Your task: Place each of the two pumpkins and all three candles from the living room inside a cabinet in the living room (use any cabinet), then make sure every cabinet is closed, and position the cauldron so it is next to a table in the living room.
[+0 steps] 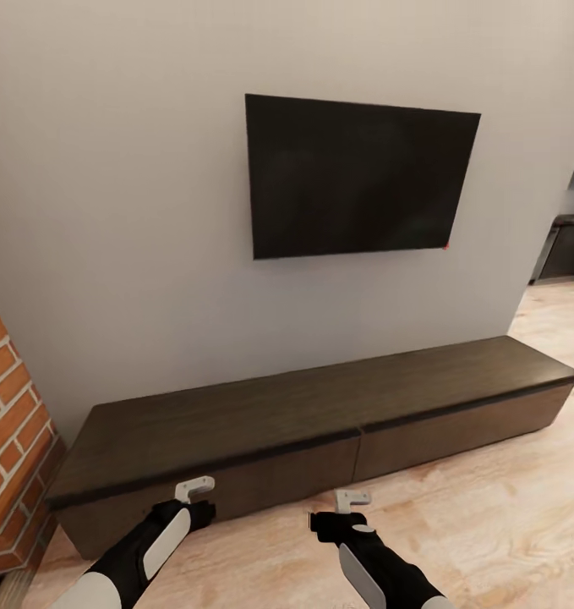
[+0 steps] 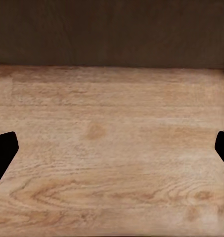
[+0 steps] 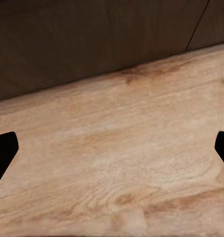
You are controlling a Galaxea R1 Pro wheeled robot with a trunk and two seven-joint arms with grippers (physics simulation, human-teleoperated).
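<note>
Both the left gripper (image 1: 195, 488) and right gripper (image 1: 352, 499) hang with jaws apart, empty, near the closed front of the long low dark-brown wood cabinet (image 1: 320, 406). No pumpkins, candles or cauldron here. Risk: rolling closer could knock the fingers into the drawer fronts.

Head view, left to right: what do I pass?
Brick wall → left gripper → TV (above) and right gripper (below) → right end of the cabinet → dark kitchen cabinets.
</note>
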